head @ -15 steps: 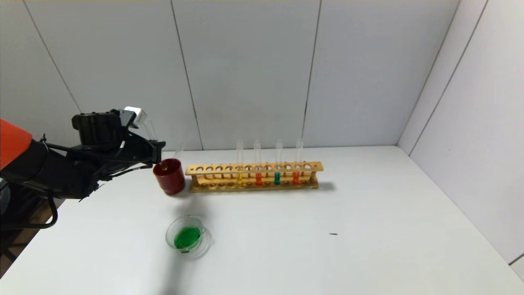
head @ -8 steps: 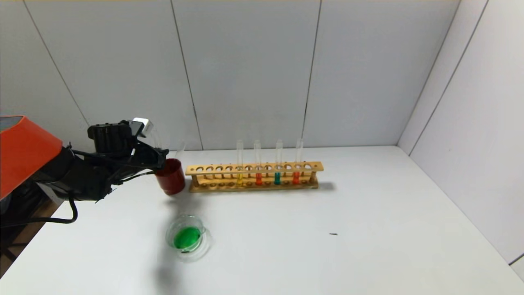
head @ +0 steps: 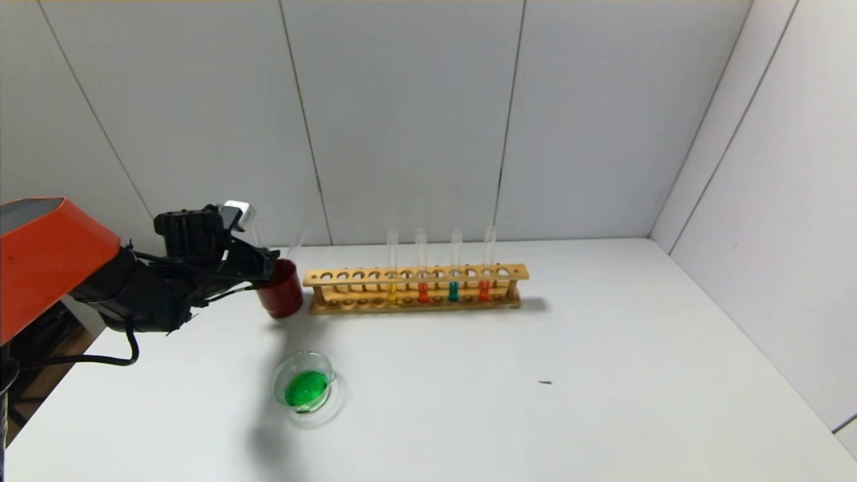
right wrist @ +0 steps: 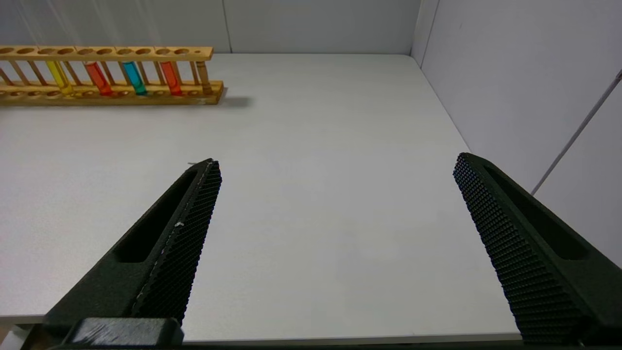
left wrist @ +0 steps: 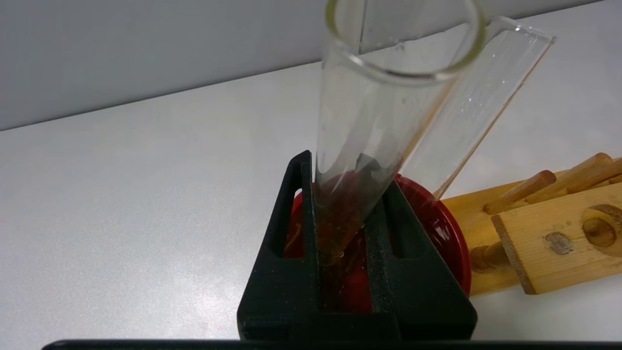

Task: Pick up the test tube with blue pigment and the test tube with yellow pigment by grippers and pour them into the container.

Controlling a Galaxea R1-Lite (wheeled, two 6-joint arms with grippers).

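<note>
My left gripper (head: 265, 264) is shut on an empty clear test tube (head: 258, 231) with a yellow trace at its round bottom, and holds it upright in the dark red cup (head: 281, 296). In the left wrist view the tube (left wrist: 384, 121) stands between my fingers (left wrist: 291, 233), its bottom inside the cup (left wrist: 449, 233). A second empty tube (left wrist: 478, 102) leans in the cup. The glass container (head: 305, 388) holds green liquid, in front of the cup. A yellow tube (head: 392, 271) and a blue tube (head: 454, 271) stand in the wooden rack (head: 415, 275). My right gripper (right wrist: 335, 163) is open and empty.
Two orange-red tubes (head: 422, 289) (head: 483, 288) stand in the rack, which also shows in the right wrist view (right wrist: 112, 52) far from the right gripper. A small dark speck (head: 546, 382) lies on the white table. Grey walls close the back and right.
My left arm has moved down and slightly right with the empty tube, lowering it from over the red cup into it. Nothing else has moved.
</note>
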